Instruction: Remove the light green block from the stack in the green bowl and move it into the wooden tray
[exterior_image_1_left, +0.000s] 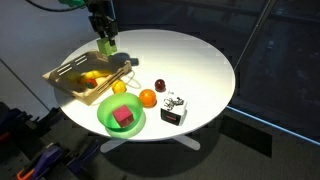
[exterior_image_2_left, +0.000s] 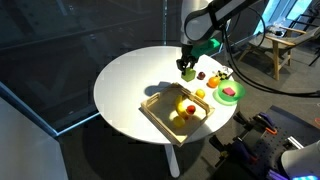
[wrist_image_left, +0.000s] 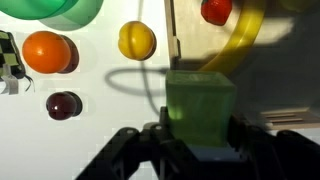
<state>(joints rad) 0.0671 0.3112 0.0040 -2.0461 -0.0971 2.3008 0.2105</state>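
Observation:
My gripper (wrist_image_left: 200, 135) is shut on the light green block (wrist_image_left: 200, 105), which fills the lower middle of the wrist view. In both exterior views the block (exterior_image_1_left: 106, 44) (exterior_image_2_left: 187, 69) hangs in the fingers above the table beside the wooden tray (exterior_image_1_left: 68, 82) (exterior_image_2_left: 158, 118). The tray holds a banana (wrist_image_left: 240, 40) and a red fruit (wrist_image_left: 216, 10). The green bowl (exterior_image_1_left: 108, 120) (exterior_image_2_left: 231, 94) stands at the table's edge with a red block (exterior_image_1_left: 122, 116) in it.
On the white round table (exterior_image_1_left: 190, 60) lie an orange (exterior_image_1_left: 148, 97) (wrist_image_left: 46, 51), a yellow lemon (exterior_image_1_left: 120, 87) (wrist_image_left: 137, 41), a dark plum (exterior_image_1_left: 161, 86) (wrist_image_left: 62, 104) and a small black-and-white box (exterior_image_1_left: 174, 113). A wooden chair (exterior_image_2_left: 278, 45) stands beyond the table.

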